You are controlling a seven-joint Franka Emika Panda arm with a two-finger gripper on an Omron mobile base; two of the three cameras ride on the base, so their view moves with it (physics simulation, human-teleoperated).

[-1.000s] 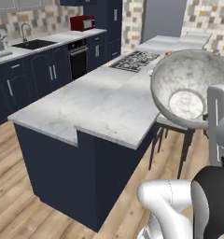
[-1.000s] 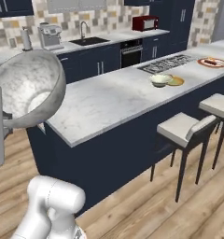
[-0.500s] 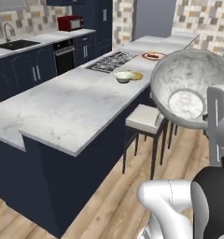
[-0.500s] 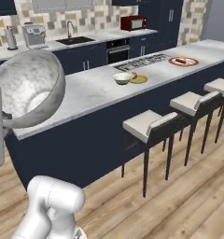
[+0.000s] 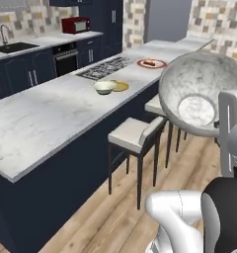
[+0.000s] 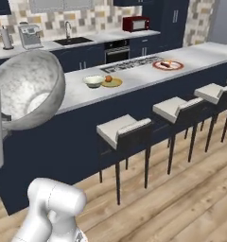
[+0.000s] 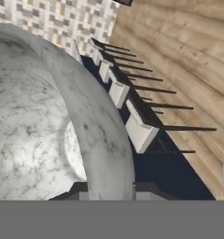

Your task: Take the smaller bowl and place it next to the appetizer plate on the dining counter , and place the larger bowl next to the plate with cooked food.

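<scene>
Gripper (image 7: 111,186) pinches the rim of the large grey-white marbled stone bowl (image 5: 202,94), carried tipped on its side beside the stools. Risk: thin rim hold (heavy-looking bowl) could slip in transit toward the red-rimmed white plate (image 6: 168,64) on the marble-topped navy counter (image 5: 46,113).

Grey-white marbled larger bowl (image 5: 202,94); white-grey marble dining counter (image 5: 46,118) on navy base; yellow appetizer plate (image 6: 112,82) (orange ball on it); smaller bowl (image 6: 93,81) cream, perhaps greenish outside.

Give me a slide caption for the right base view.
Larger bowl carried aloft beside the dining counter, where the smaller bowl already sits by the appetizer plate.
</scene>
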